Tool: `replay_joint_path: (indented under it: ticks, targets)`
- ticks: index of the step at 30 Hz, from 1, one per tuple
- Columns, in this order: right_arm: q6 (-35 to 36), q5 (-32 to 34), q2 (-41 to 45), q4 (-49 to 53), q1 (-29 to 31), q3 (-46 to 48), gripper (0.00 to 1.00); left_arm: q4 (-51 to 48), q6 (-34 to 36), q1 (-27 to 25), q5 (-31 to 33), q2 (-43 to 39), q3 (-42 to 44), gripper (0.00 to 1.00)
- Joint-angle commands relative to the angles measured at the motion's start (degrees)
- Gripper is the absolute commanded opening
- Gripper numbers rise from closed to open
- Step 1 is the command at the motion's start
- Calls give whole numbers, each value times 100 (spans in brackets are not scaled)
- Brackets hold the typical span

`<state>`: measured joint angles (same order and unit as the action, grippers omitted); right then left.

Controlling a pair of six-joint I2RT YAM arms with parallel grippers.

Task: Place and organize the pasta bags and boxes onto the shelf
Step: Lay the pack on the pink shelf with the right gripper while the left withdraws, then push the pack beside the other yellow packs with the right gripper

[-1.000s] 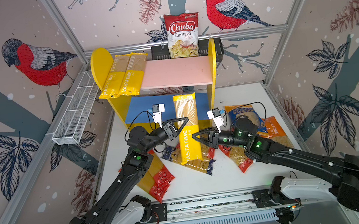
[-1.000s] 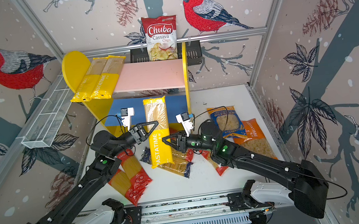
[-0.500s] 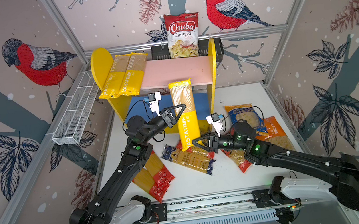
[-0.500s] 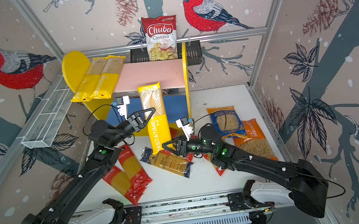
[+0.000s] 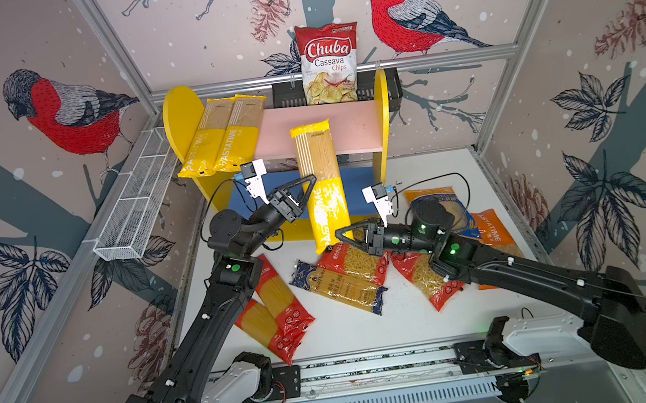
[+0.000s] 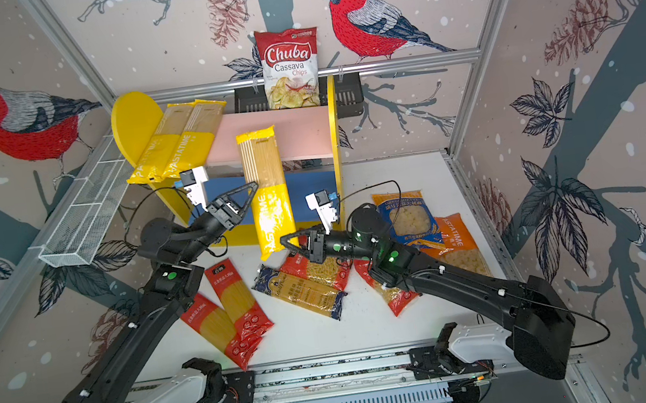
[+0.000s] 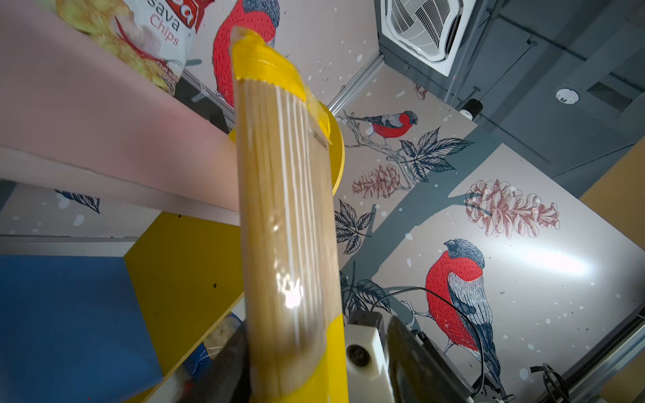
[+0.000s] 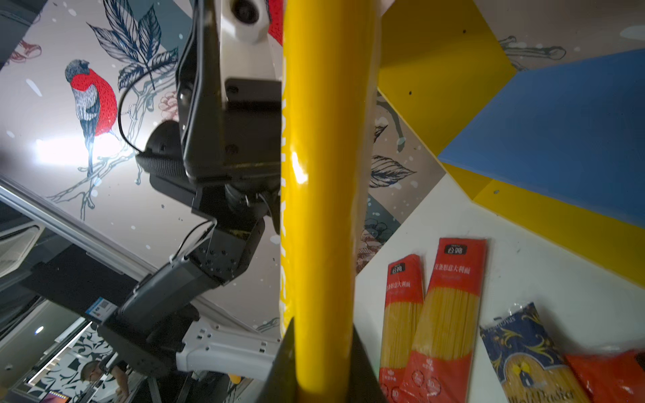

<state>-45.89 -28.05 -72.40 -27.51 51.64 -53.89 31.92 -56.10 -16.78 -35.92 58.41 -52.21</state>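
Shelf (image 5: pixel 181 115) at twelve o'clock, two yellow packs (image 5: pixel 221 135) lying on its pink board (image 5: pixel 350 128). A third PASTATIME pack (image 5: pixel 321 186) stands upright at centre, its upper half crossing that board's front edge. Risk? — desk

Left gripper (image 5: pixel 308 194), at the pack's nine o'clock, has its jaws apart. The right gripper (image 5: pixel 344 238) is clamped on the bottom end. Held only low down, the tall pack could, I judge, swing sideways and topple. — photographer

The yellow pasta pack (image 5: pixel 320 194) upright in front of the shelf (image 5: pixel 181 115) is glossy plastic film, clear at its upper end over pale strands. The shelf's boards look smooth and matt-painted. Left of the shelf, the rack (image 5: pixel 134 211) is white wire mesh. In front of the shelf, the desk (image 5: pixel 411 317) is smooth, matt white.
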Motion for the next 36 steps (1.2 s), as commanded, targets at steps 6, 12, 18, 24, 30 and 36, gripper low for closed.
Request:
replay_joint_path:
  ticks: [6,12,18,24,30,36]
  targets:
    - [-482,780,-1231,597,-114,-2366,2,-1589,736,706,325,-784,-269,74]
    - [-1250,726,-2349,1312,-209,-4185,0,-4343,2237,873,2076,-1180,-1180,75]
    - [-1671,861,-3283,1950,-205,-5632,1,-5459,3012,904,3296,-1315,-1619,75]
    - [-1900,958,-3872,2333,-249,-6402,18,-5791,3237,904,3725,-1433,-1678,75]
    - [-1985,952,-3856,2295,-272,-6211,40,-5777,3098,904,3425,-1516,-1431,75]
    - [-2058,926,-3725,2034,-280,-5800,39,-5160,2754,904,2589,-1769,-780,75]
